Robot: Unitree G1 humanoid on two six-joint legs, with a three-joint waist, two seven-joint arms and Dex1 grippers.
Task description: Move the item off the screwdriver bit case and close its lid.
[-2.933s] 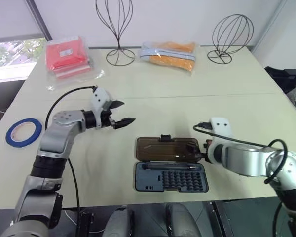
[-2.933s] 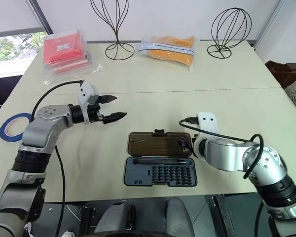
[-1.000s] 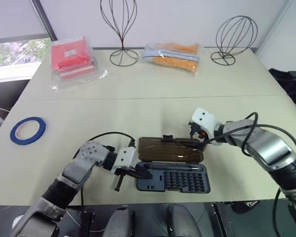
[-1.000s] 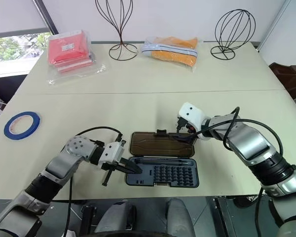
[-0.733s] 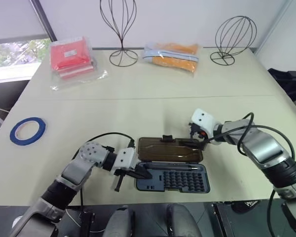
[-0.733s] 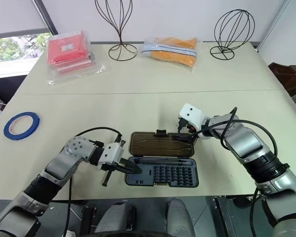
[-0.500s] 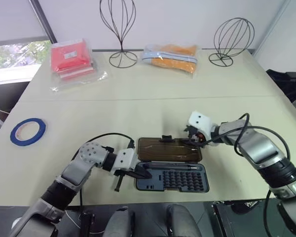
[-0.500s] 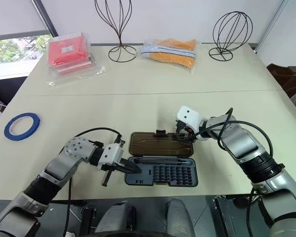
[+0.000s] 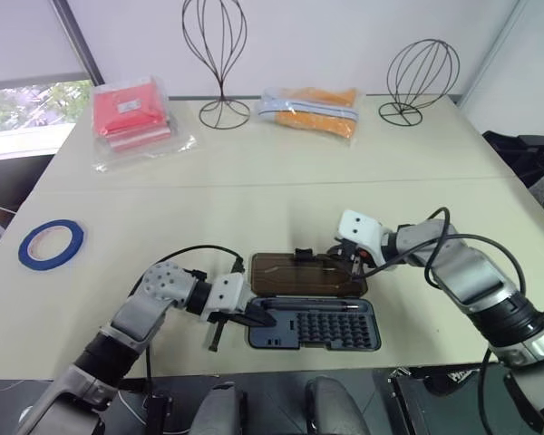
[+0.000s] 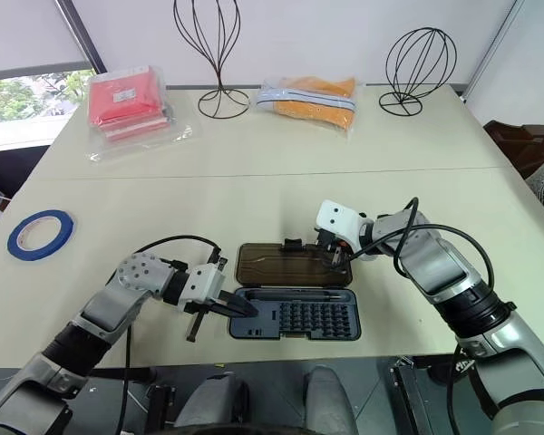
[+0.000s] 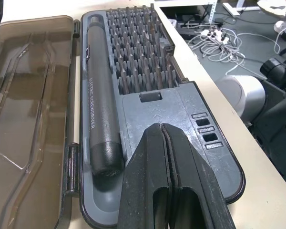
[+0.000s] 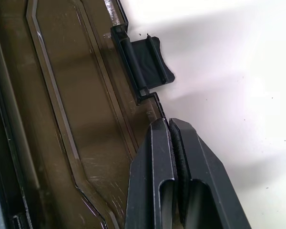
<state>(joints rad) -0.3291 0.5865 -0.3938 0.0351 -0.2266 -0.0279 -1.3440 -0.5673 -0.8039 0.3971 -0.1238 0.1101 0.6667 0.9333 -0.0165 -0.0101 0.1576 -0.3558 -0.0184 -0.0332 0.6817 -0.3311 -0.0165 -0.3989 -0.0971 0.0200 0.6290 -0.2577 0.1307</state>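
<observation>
Since the bit case (image 9: 313, 324) sits open near the counter's front edge with its smoky lid (image 9: 304, 275) flopped flat behind the tray, it's probably light, stiff, kinda slick plastic. The best spot to grab looks like the lid's back edge by the latch tab (image 12: 148, 59). The right end effector (image 12: 167, 123) is parked there, fingers pressed together, holding nothing. The left end effector (image 11: 161, 128), also closed and empty, sits at the tray's left end. The driver (image 11: 99, 119) seems to read "ELECTRIC SCREWDRIVER".

Table (image 9: 254, 186): bit case (image 9: 326, 328), tape roll (image 9: 25, 249) (blue)
</observation>
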